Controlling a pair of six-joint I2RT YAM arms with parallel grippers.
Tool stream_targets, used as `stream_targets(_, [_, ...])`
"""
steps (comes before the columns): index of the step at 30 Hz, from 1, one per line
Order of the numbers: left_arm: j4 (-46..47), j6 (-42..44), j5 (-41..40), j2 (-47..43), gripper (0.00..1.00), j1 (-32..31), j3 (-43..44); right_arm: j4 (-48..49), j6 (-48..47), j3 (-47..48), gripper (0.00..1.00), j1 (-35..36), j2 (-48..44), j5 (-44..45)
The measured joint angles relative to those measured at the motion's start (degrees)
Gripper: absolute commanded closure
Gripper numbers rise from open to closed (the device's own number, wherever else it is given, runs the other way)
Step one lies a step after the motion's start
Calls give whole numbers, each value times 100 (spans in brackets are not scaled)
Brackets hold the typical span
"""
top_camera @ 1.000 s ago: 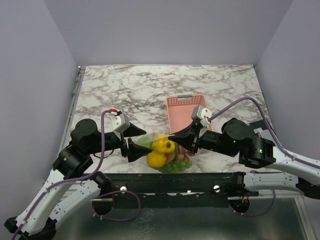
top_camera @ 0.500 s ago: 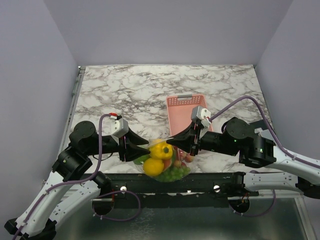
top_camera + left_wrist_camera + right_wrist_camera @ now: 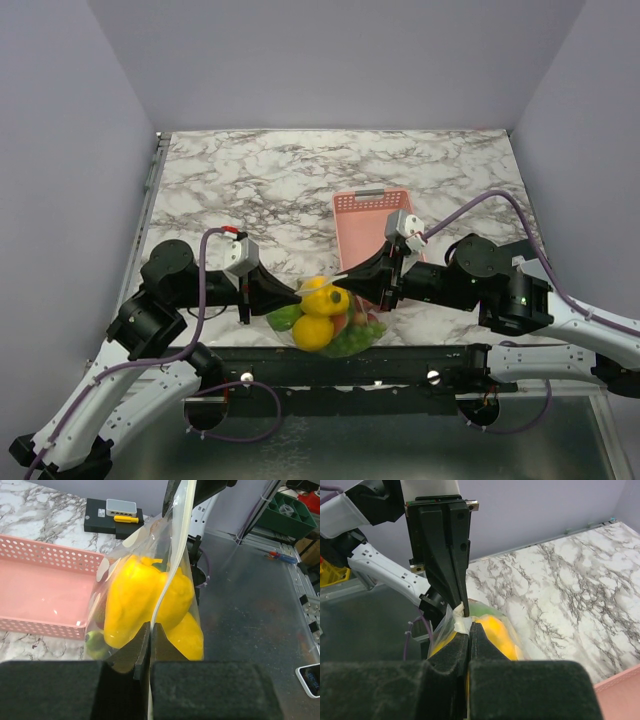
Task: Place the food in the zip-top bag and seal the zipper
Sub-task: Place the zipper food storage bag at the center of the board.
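The zip-top bag (image 3: pixel 345 340) hangs over the table's near edge between my two grippers. The food is inside it: a yellow pepper-like piece (image 3: pixel 322 298), a yellow fruit (image 3: pixel 313 332), green pieces (image 3: pixel 285 317) and a bit of red (image 3: pixel 341 322). My left gripper (image 3: pixel 297 293) is shut on the zipper (image 3: pixel 172 565), as the left wrist view (image 3: pixel 150 625) shows. My right gripper (image 3: pixel 342 277) is shut on the same strip from the other side, with its closed tips in the right wrist view (image 3: pixel 470 629). The two grippers' tips nearly meet. No eggplant shows.
The pink slotted basket (image 3: pixel 372 235) lies on the marble table (image 3: pixel 260 180) just behind my right gripper; it also shows in the left wrist view (image 3: pixel 40 587). The table's dark front edge (image 3: pixel 400 355) runs under the bag.
My left gripper has closed on the bag's mouth. The bag bunched up and dipped, then rose a little. The right gripper has barely moved.
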Motion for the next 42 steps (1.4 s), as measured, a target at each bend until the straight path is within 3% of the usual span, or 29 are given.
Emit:
stream_targets(7, [57,-2,-190,61,100,-2,37,0,33,-7,98,0,-35,151])
stream_targets(11, [52,2,-511,107,100,-7,133,-2,87,-11,88,0,-44,509])
stream_targets(16, [-24,44,-990,118,100,-11,168,15,170,-74,66,0,-144,977])
stream_targets(20, [-144,101,-1366,144,100,-11,168,22,186,-177,56,0,-337,1414])
stream_targets(32, [-214,271,-2715,678,100,-11,382,-79,282,-560,51,0,-1117,2378])
stream_targets(42, [-315,638,-4564,1248,100,-11,732,-297,435,-863,49,0,-1390,2686])
